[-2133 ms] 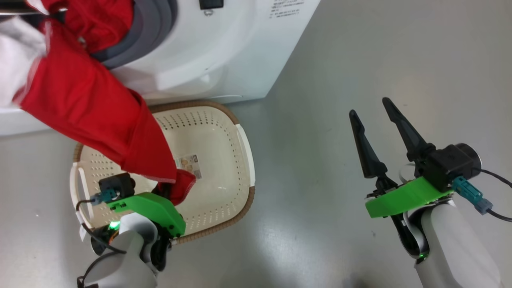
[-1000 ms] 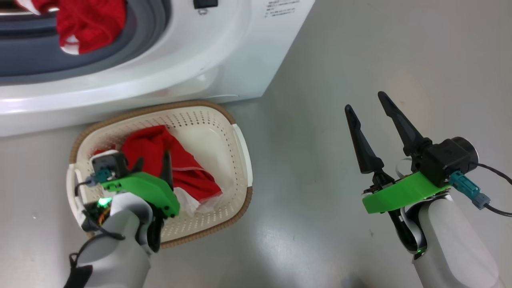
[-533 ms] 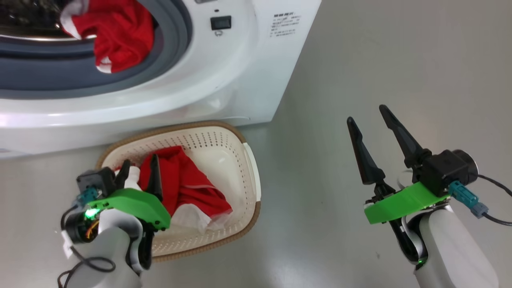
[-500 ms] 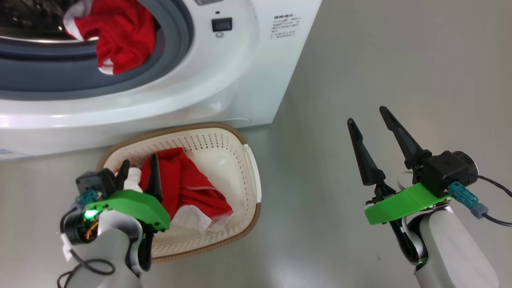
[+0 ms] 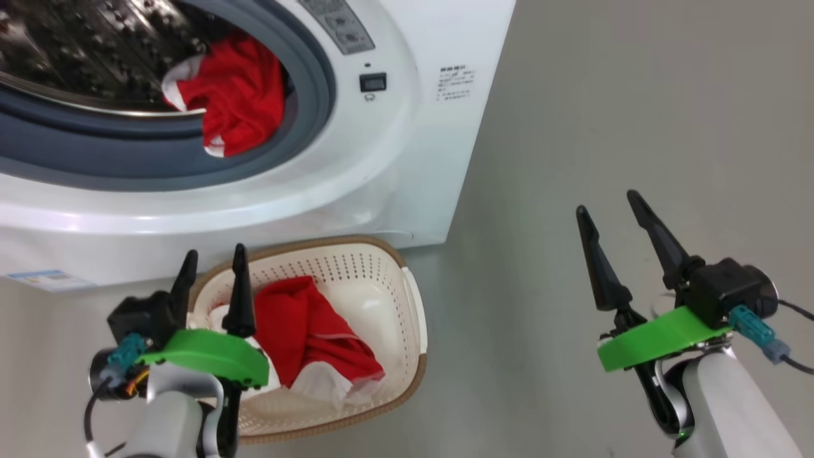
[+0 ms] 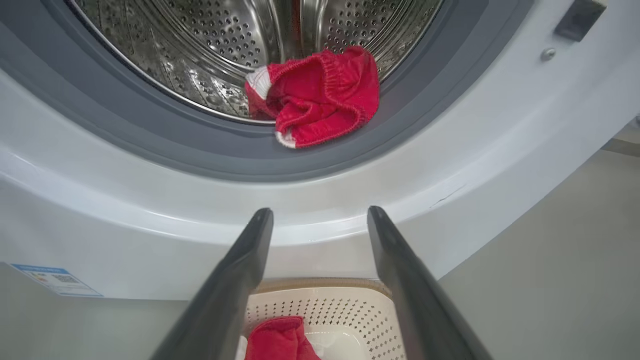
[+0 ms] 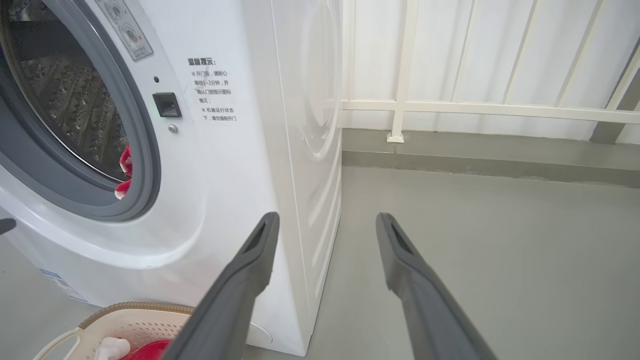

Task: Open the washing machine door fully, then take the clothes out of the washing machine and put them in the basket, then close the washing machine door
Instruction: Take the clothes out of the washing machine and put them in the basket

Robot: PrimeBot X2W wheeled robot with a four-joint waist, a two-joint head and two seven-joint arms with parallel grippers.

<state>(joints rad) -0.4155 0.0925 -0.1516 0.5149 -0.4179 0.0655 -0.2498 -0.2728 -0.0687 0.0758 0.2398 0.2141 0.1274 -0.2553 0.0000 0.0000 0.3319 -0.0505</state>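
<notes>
Red garment on the lip of the drum, washing machine, upper left. Another red-and-white garment in the basket, lower left. Left tool above basket's left rim, fingers apart, empty. Right tool, lower right, fingers apart, empty.

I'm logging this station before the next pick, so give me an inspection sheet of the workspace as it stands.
Surface: grey floor, smooth, faintly glossy.
Job's things: washing machine with its drum exposed; red garment draped over the drum lip onto the grey gasket; basket on the floor against the machine's front, holding a red-and-white garment.
Clutter: nothing seen.
Grippers: left gripper open, empty, above the basket's left side; right gripper open, empty, over the floor.
Cables: right wrist cable and left wrist cable, both dark, hanging loose.
Surroundings: white railing beyond the machine.
</notes>
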